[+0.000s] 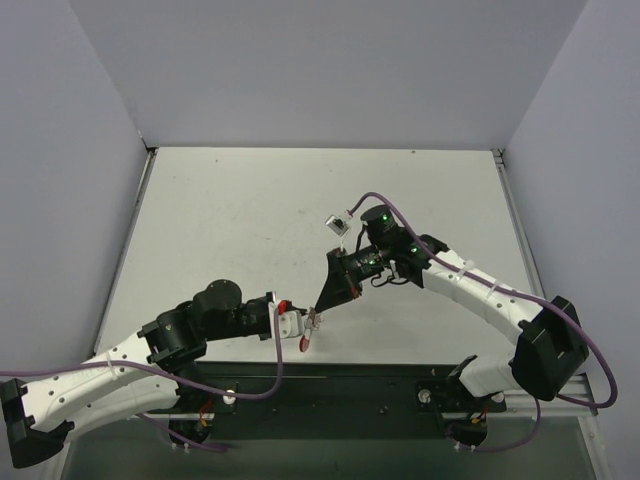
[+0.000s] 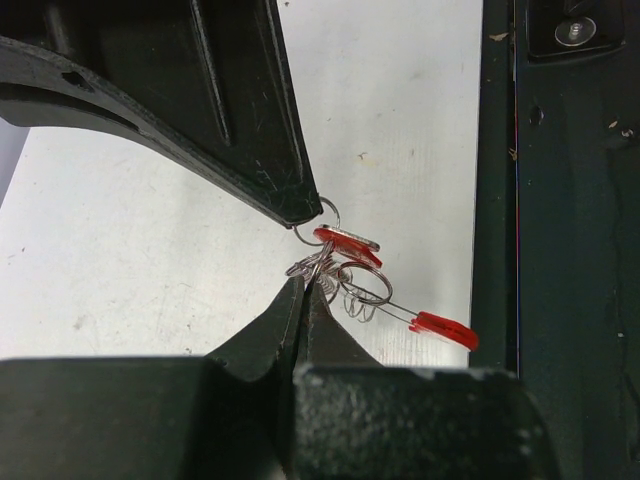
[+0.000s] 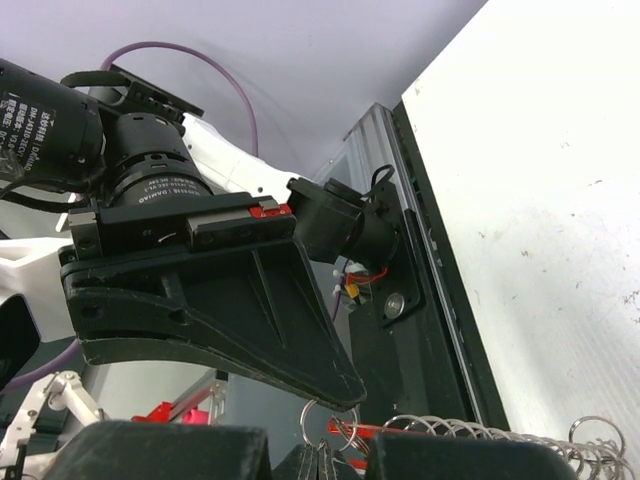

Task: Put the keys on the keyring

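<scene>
White illegible lettering [image 3: 22, 118] on black motor [image 3: 70, 135] behind closed left claw [image 3: 345, 392]

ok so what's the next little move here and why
Probably hold firm with the left gripper and let the right gripper ease the keyring round a little. Both jaws are shut on the wire loops, tips nearly meeting, and the key hangs off them by its thin shaft.
</scene>
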`<state>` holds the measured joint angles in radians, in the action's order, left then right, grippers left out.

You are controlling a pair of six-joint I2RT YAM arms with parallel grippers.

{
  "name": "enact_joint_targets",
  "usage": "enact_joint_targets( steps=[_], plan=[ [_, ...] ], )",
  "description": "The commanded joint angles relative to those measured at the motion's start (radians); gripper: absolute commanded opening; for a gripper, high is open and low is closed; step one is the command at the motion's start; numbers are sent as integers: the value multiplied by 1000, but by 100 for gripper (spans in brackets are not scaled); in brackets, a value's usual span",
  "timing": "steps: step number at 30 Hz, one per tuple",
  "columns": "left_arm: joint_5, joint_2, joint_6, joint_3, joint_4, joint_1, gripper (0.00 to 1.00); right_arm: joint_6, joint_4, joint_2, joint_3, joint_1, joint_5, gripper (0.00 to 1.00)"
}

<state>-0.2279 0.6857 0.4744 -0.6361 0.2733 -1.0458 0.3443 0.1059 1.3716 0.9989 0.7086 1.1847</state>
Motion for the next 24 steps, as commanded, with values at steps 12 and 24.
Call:
enact_joint_targets(
  steps=[12,24],
  plan=[
    [159,-5,-8,-30,-69,-19,0,226,-265,6,-6,14,33,0],
    [292,-14,-5,-40,-37,-37,0,265,-265,-5,-34,-24,13,0]
  ],
)
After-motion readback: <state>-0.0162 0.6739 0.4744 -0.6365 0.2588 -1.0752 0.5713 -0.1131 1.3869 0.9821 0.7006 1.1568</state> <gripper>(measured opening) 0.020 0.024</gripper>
